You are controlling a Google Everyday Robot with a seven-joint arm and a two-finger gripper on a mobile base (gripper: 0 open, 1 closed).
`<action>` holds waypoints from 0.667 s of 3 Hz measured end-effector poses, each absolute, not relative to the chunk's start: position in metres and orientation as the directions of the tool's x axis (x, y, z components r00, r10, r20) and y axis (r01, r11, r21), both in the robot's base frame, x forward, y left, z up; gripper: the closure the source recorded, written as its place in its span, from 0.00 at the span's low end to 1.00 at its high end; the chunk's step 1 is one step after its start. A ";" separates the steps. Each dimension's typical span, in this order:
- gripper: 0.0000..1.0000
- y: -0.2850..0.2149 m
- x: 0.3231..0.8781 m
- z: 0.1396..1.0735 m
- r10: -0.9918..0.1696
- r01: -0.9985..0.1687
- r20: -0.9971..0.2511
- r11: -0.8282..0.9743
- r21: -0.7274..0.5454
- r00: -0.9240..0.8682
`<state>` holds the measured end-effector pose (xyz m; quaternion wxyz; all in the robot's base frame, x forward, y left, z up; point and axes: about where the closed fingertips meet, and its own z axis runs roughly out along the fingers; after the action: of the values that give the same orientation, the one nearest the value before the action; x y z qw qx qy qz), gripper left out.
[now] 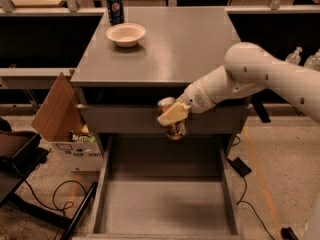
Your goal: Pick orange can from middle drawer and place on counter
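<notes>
I see my gripper point(172, 115) just below the front edge of the counter point(185, 49). Its pale fingers point(172, 114) are pinched around the orange can point(176, 130), so it is holding the can. The can is up in the air and tilted a little. Its silver top peeks out above the fingers and its brown-orange bottom sticks out under them. It touches nothing but the gripper.

The white arm point(260, 74) comes in from the right of the counter and bends down to the gripper.

Below the counter, the middle drawer point(165, 204) is pulled far out toward me. I can see its flat grey floor and low side walls. The can hangs above the back part of this drawer, not inside it. Right behind the can is a shut drawer front point(125, 119), just under the counter top.

On the counter, near the far left corner, sits a pale bowl point(126, 34). A dark blue can point(115, 7) stands upright just behind the bowl, at the back edge. Both are well apart from the gripper.

On the floor to the left of the counter there is a cardboard box point(55, 109) with its flap open. Black cables point(50, 194) lie on the floor near the box. To the right of the counter, behind the arm, I see clear bottles point(296, 55).
</notes>
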<state>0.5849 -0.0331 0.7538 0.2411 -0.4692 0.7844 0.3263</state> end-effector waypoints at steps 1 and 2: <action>1.00 -0.057 0.605 0.840 -0.534 -0.858 -0.689 0.432 0.277 -0.490; 1.00 -0.076 0.636 0.893 -0.445 -0.792 -0.718 0.559 0.244 -0.535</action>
<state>0.6360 -0.0757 0.8929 0.3050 -0.3733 0.8286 0.2845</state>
